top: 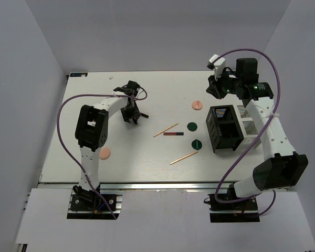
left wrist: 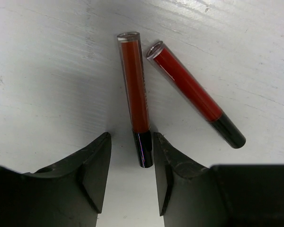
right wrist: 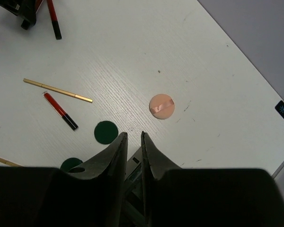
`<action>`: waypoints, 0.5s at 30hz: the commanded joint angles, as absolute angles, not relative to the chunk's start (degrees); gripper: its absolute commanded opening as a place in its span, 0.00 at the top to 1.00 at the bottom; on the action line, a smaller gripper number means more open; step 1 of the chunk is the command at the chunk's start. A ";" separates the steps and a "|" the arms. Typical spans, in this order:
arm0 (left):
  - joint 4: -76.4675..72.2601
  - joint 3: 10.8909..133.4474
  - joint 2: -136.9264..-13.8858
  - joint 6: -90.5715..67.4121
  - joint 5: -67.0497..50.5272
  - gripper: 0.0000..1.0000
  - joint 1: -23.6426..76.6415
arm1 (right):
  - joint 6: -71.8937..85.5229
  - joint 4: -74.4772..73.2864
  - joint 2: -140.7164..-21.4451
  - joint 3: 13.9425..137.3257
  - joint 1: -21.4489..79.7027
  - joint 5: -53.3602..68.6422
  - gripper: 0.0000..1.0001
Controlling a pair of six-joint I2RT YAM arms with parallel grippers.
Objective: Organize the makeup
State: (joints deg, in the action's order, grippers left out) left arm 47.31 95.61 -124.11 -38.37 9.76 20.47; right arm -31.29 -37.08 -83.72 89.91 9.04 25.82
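My left gripper [left wrist: 131, 136] hangs open over the far left of the table [top: 147, 168]. The black cap of a dark red tube [left wrist: 135, 90] lies between its fingertips, close against the right finger [left wrist: 173, 163]. A second red tube [left wrist: 189, 90] lies just to the right. My right gripper [right wrist: 133, 134] hovers above the compartment box [top: 233, 127], jaws a narrow gap apart with nothing between them. Below it lie a peach disc [right wrist: 161, 106], two dark green discs [right wrist: 106, 132] [right wrist: 71, 164], a third red tube [right wrist: 59, 110] and a tan stick [right wrist: 57, 90].
Another tan stick [top: 184, 157] lies toward the near middle of the table. A second peach disc [top: 104, 153] rests beside the left arm's base link. Grey walls close in the table on three sides.
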 commanded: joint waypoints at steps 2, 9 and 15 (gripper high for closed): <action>45.70 95.01 -124.19 -38.58 10.81 0.51 20.57 | -29.80 -35.33 -82.36 88.95 8.96 28.12 0.76; 44.21 87.90 -119.98 -38.58 12.39 0.89 20.65 | -29.79 -34.98 -81.48 87.98 8.88 28.91 0.76; 41.49 79.72 -109.35 -39.37 10.82 1.00 20.74 | -30.67 -34.98 -80.51 85.96 8.88 30.67 0.74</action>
